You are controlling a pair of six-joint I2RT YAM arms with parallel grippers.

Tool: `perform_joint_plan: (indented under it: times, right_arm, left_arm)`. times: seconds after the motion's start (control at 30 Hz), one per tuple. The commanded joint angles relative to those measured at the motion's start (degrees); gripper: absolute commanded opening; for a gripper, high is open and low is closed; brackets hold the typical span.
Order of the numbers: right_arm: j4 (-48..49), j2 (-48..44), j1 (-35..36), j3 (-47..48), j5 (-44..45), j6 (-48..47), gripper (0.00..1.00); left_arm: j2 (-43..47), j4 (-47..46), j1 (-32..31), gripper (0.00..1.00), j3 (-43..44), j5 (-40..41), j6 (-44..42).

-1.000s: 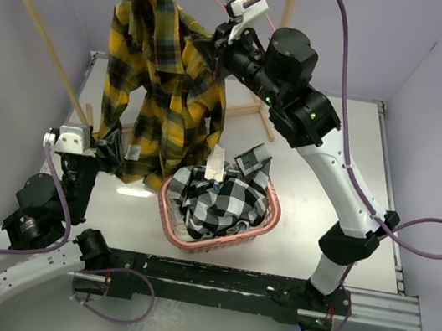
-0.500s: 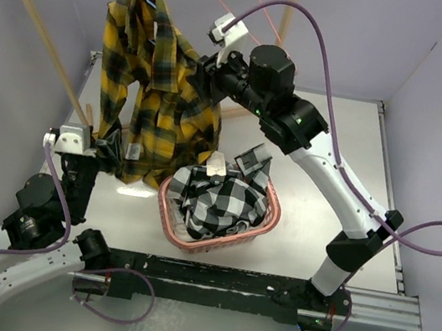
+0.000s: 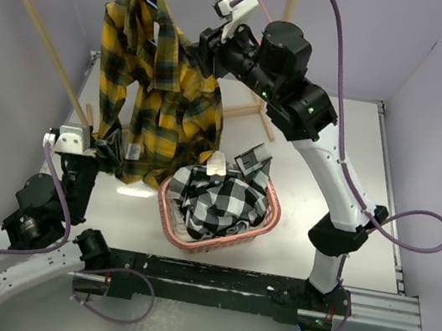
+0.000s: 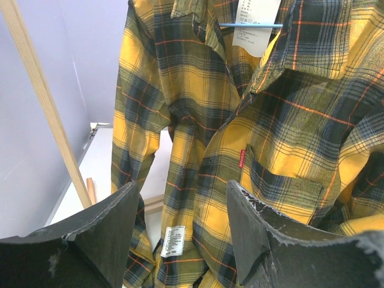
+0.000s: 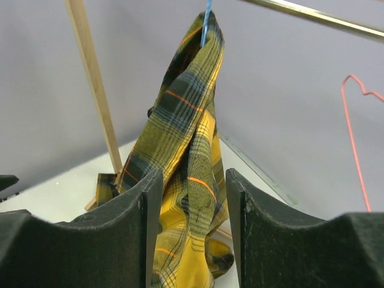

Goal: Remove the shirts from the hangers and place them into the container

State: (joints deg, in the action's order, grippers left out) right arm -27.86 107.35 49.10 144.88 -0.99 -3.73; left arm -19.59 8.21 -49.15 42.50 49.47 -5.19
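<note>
Pale purple walls close in a shiny grey bench (image 3: 295,229), seen from above. A wooden rack (image 3: 49,26) with a metal rod stands behind and to the left of a pink basket (image 3: 211,247), which sits near the front middle of the bench.

Just left of the basket, the left fingers (image 4: 183,195) are spread apart with nothing between them. They point at the lower hem of a yellow and dark checked shirt (image 3: 160,96). The shirt hangs from a light blue hanger (image 4: 249,24) hooked on the rod, behind and left of the basket. Its tails droop to just beside the basket's left rim.

A black and white checked shirt (image 3: 219,203) lies crumpled in the basket, filling it.

High behind the basket, the right fingers (image 5: 187,180) are also apart and empty, facing the yellow shirt's bunched shoulder. A bare pink hanger (image 5: 353,141) hangs behind the basket, a little to its right.

The yellow shirt looks light, soft and limp. It will likely sag and slide rather than hold a shape, and the thin wire hanger may swing if tugged. The collar or shoulder beside the hook seems the best place to pinch, lifting the cloth up and off the wire.
</note>
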Motion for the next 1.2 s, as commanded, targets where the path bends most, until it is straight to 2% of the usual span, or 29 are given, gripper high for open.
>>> perform_joint_plan:
  times: [0.0, 0.23, 0.3, 0.4, 0.43, 0.67, 0.9, 1.17]
  right_arm:
    - [-1.4, 2.8, 0.0, 1.4, -1.0, -1.6, 0.48]
    - [-1.0, 5.9, -0.1, 2.6, -1.8, -1.0, 0.40]
    - [-0.5, 6.6, -0.1, 3.0, -1.5, -0.8, 0.29]
    - [0.7, 6.9, -0.1, 2.6, -0.5, -0.6, 0.03]
    - [1.3, 6.6, -0.1, 2.1, 0.0, -0.5, 0.00]
    - [11.0, 2.9, -0.1, -5.0, 5.1, 0.7, 0.00]
    - [32.9, -6.0, -0.1, -21.7, 11.0, 2.5, 0.00]
    - [38.9, -7.9, -0.1, -24.6, 11.4, 2.8, 0.00]
  left_arm:
    - [0.3, -2.0, 0.3, 0.64, 0.0, -0.6, -0.9]
    - [0.3, -2.1, 0.3, 0.64, 0.0, -0.6, -0.9]
    - [0.3, -2.1, 0.3, 0.64, 0.0, -0.6, -0.9]
    - [0.3, -2.1, 0.4, 0.64, 0.0, -0.5, -0.8]
    - [0.3, -2.1, 0.4, 0.64, 0.0, -0.5, -0.9]
    - [0.4, -2.0, 0.4, 0.64, 0.0, -0.5, -1.0]
    - [0.3, -2.7, 0.4, 0.68, -0.4, -2.4, -1.2]
    - [-0.1, -3.9, 0.4, 0.76, -0.8, -6.0, -1.8]
